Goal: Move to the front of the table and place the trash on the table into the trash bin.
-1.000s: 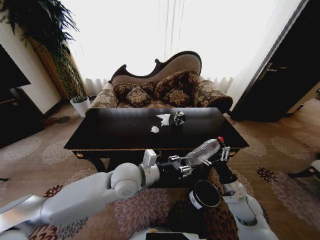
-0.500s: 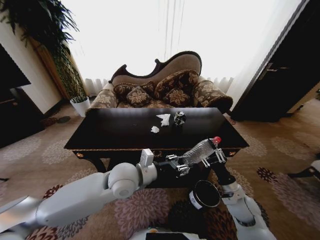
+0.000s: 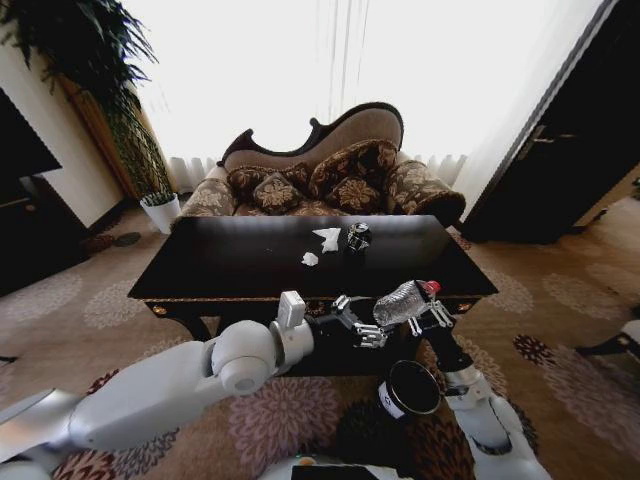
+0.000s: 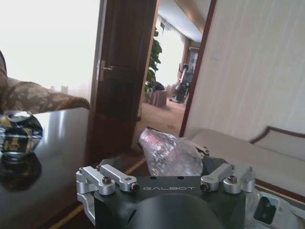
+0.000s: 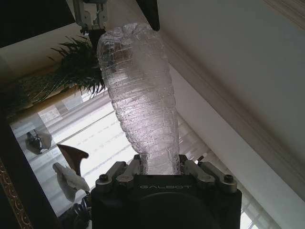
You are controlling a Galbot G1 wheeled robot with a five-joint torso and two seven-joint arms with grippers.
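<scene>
While the bottle [image 3: 400, 302] is held tight near its red cap by the right gripper [image 3: 428, 312], just off the table [image 3: 240, 270] front and above the trash bin [image 3: 410, 390], the left gripper [image 3: 358, 325] moves, seemingly open, away from its base; next, lowering into the bin is needed

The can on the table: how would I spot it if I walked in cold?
Find the glossy black table in front of the patterned sofa. Near the middle of its top, toward the sofa side, sits a small cluster of litter. The can is the dark, crumpled, shiny piece on the right of that cluster; the paper scraps beside it are white.
</scene>
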